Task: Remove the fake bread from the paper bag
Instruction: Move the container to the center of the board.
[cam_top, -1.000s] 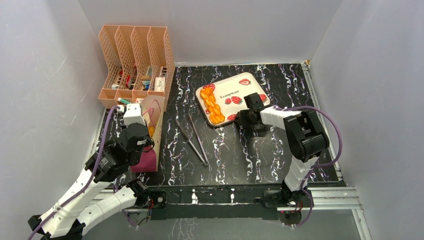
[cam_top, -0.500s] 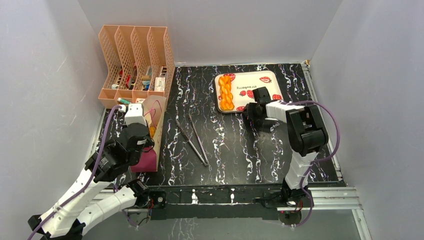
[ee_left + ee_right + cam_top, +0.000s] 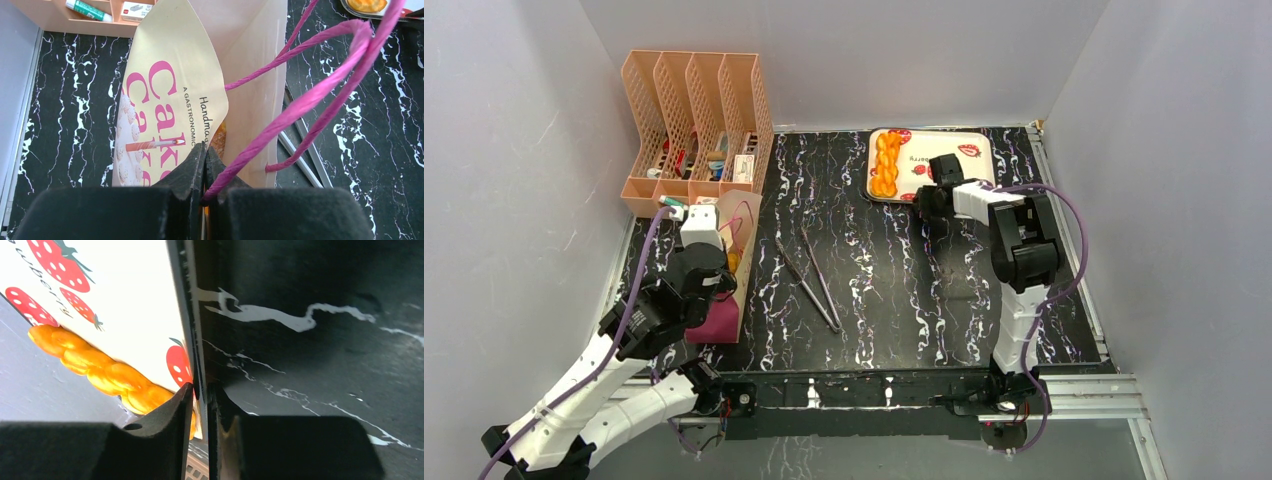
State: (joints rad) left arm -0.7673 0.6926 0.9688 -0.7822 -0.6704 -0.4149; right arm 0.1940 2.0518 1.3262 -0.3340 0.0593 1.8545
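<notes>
Pinches paper bag (image 3: 165,90) lip and cord (image 3: 300,100) with left gripper (image 3: 205,172). Spots fake bread (image 3: 218,141) inside bag, 12 o'clock off its jaws, nearest left arm. Clamps tray (image 3: 125,300) rim with right gripper (image 3: 200,390), 2 o'clock of bag, well apart

Bright, even — shadows soft; foregrounds blurred

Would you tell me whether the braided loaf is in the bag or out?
Out: the loaf lies on the strawberry tray, well apart from the bag.

Braided loaf (image 3: 885,165) on tray (image 3: 930,142), back; paper bag (image 3: 746,268) before rack (image 3: 694,120), left.
</notes>
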